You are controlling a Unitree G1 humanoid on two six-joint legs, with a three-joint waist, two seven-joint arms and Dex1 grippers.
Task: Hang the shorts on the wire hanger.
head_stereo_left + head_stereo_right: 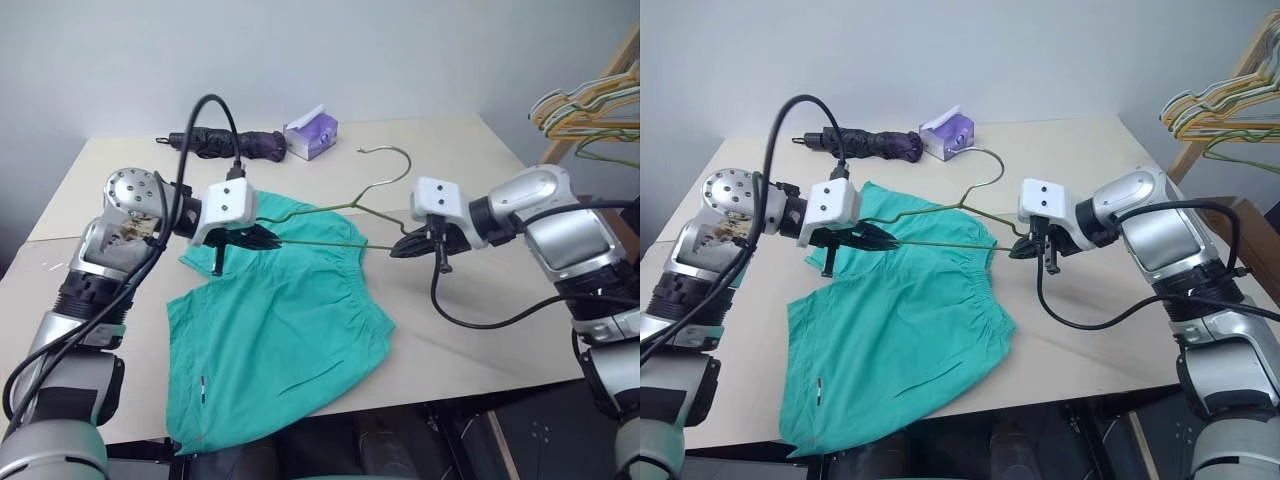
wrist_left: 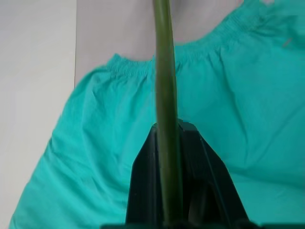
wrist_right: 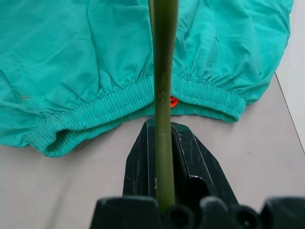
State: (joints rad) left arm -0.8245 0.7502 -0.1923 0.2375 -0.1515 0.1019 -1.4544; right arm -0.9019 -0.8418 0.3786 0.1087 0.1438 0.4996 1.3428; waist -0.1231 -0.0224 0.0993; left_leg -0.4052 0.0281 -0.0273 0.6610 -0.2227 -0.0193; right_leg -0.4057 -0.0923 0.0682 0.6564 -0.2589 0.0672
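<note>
The teal shorts (image 1: 280,330) lie flat on the beige table (image 1: 470,160), with the elastic waistband (image 3: 119,102) towards the right side. Just above the shorts, the thin olive wire hanger (image 1: 330,209) is held up off the table, its hook (image 1: 395,150) pointing to the far side. My left gripper (image 1: 262,238) is shut on the hanger's left end, and the wire (image 2: 164,95) runs between its black fingers (image 2: 143,191). My right gripper (image 1: 405,245) is shut on the hanger's right end, where the wire (image 3: 163,71) passes over the waistband.
A folded dark purple umbrella (image 1: 225,143) and a small purple-and-white box (image 1: 311,133) lie at the far side of the table. A wooden rack with a bunch of yellow and green hangers (image 1: 590,105) stands off the right side. The shorts' near leg reaches the table's near edge.
</note>
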